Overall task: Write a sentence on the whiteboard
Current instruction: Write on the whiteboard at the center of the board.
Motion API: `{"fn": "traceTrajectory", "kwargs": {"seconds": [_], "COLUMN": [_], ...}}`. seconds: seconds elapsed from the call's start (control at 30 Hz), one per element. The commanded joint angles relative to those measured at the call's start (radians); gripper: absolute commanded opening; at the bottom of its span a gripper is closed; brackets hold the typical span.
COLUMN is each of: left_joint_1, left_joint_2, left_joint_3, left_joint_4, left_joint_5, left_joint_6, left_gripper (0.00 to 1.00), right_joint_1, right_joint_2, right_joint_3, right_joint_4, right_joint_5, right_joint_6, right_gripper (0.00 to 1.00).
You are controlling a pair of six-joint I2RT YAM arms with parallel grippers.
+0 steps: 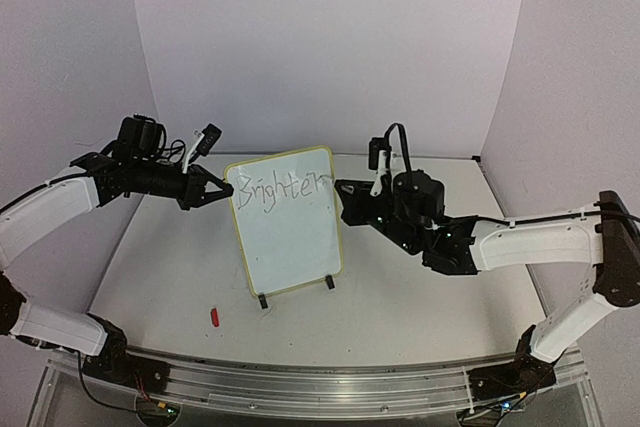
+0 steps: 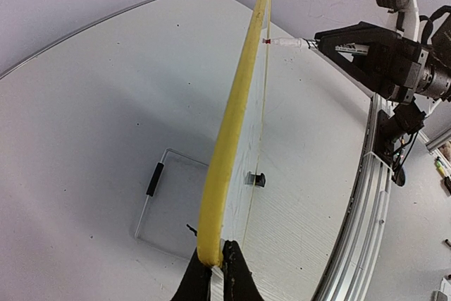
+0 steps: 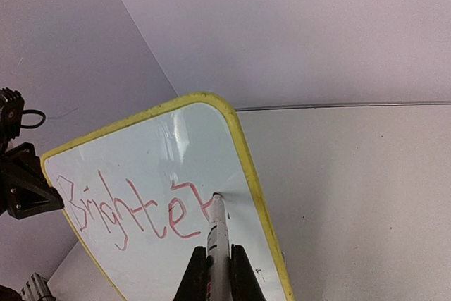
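Top external gives me the whiteboard (image 1: 290, 242) standing upright on its two black feet (image 1: 263, 300) near the middle of the table (image 1: 420, 312), face towards my arm bases. My left gripper (image 1: 217, 193) has its jaws clamped on the board's left edge near the top corner. My right gripper (image 1: 345, 190) reaches in at the top right corner. The sentence (image 1: 288, 190) so far is one word, "Brighter", across the top. A small red object (image 1: 216, 317) lies on the table in front of the board to its left, apart from it.

Left wrist shows the board edge-on, my jaws pinched shut on the yellow rim (image 2: 232, 125). Opposite, the marker (image 2: 289, 43) meets the writing face.

Right wrist shows my jaws closed around the marker, its tip touching the board at the last letter. The strokes are red.
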Motion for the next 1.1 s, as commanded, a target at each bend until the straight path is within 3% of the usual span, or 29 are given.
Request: {"fn": "traceTrajectory", "kwargs": {"seconds": [0.0, 0.2, 0.47, 0.63, 1.07], "left_joint_1": [-0.023, -0.022, -0.022, -0.024, -0.031], "left_joint_2": [0.044, 0.041, 0.036, 0.035, 0.036], "left_joint_3": [-0.017, -0.018, -0.018, -0.018, -0.020], "left_joint_4": [-0.102, -0.103, -0.102, -0.104, -0.106], "left_joint_5": [-0.077, -0.082, -0.083, -0.084, -0.090], "left_joint_6": [0.073, 0.072, 0.068, 0.068, 0.068], "left_gripper": [0.00, 0.00, 0.00, 0.00, 0.00], "right_joint_1": [-0.005, -0.004, -0.004, 0.004, 0.171], "right_joint_2": [-0.029, -0.083, -0.217, -0.210, 0.121], "right_joint_3": [0.006, -0.023, -0.116, -0.114, 0.041], "right_joint_4": [0.028, 0.032, 0.035, -0.003, 0.046], "right_joint_5": [0.033, -0.054, -0.370, -0.507, -0.370], "right_joint_6": [-0.001, 0.002, -0.027, -0.019, -0.040], "right_gripper": [0.00, 0.00, 0.00, 0.00, 0.00]}}
